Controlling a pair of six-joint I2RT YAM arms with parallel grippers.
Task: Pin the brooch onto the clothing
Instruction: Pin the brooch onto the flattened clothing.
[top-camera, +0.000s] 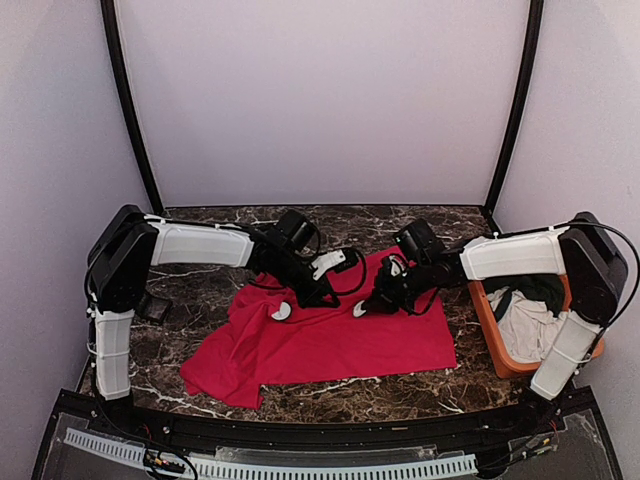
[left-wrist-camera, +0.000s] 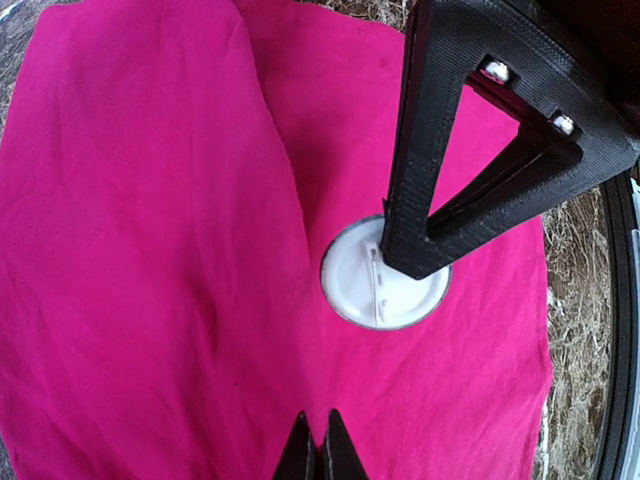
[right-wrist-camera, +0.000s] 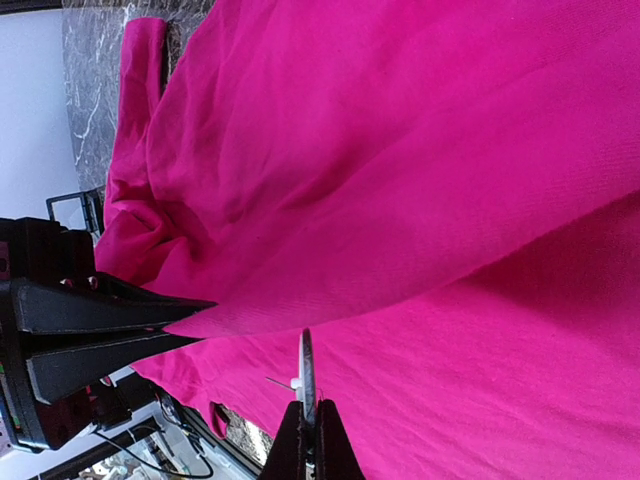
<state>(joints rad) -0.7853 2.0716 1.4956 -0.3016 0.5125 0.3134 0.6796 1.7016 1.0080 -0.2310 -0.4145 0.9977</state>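
1. The shirt (top-camera: 330, 345) is lying spread on the table (top-camera: 400, 395), in the middle between the two arms, and it is showing several soft folds.
2. The right gripper (right-wrist-camera: 310, 410) is pinching the brooch (left-wrist-camera: 352, 285) by its rim, with both fingers pressing on it.
3. The brooch is standing on its edge, low over the far middle part of the shirt. I cannot tell if it is touching the fabric.
4. The white back of the brooch, with the thin pin lying across it, is facing the left gripper (left-wrist-camera: 318, 420).
5. The fingers of the left gripper are pressing together. In the right wrist view they are pinching a raised fold of the shirt, and the fold is coming to a point between the tips.
6. The two grippers are standing near each other above the shirt, and the pinched fold is pointing toward the brooch without touching it.
7. A white disc (top-camera: 282, 312) is lying on the shirt just beside the left gripper. I cannot tell what it is.
8. A bin (top-camera: 487, 330) is sitting at the right side of the table, holding a green garment (top-camera: 535, 290) and a white cloth (top-camera: 525, 332).
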